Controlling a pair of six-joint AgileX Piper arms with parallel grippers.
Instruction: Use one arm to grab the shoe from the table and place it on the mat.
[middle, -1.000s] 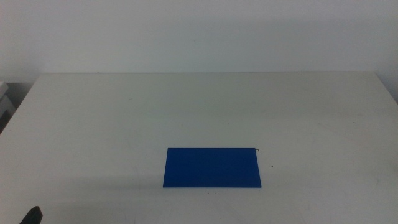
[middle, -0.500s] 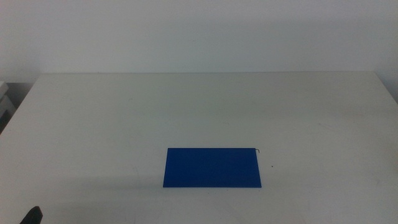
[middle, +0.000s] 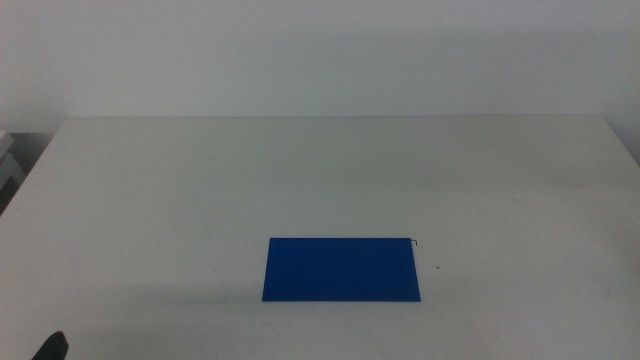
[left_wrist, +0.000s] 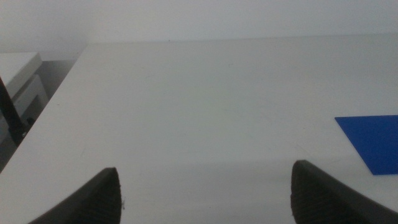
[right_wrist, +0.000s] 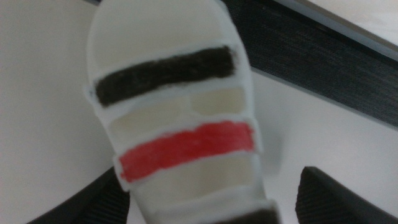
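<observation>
Two open end effectors: our right end effector (right_wrist: 208, 205) straddles the shoe (right_wrist: 177, 118) unclamped, our left end effector (left_wrist: 205, 193) waits at seven o'clock from the bench's (middle: 200, 180) blue mat (middle: 342, 269).

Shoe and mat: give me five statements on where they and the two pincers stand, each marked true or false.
1. The mat lies bare in the middle view. True.
2. The shoe sits on the mat. False: it shows only in the right wrist view, on the white table, between the right pincer's jaws.
3. The right pincer is shut on the shoe. False: its jaws stand apart.
4. The left pincer is open, holding nothing. True.
5. The shoe has a green strap. False: black and red.
</observation>
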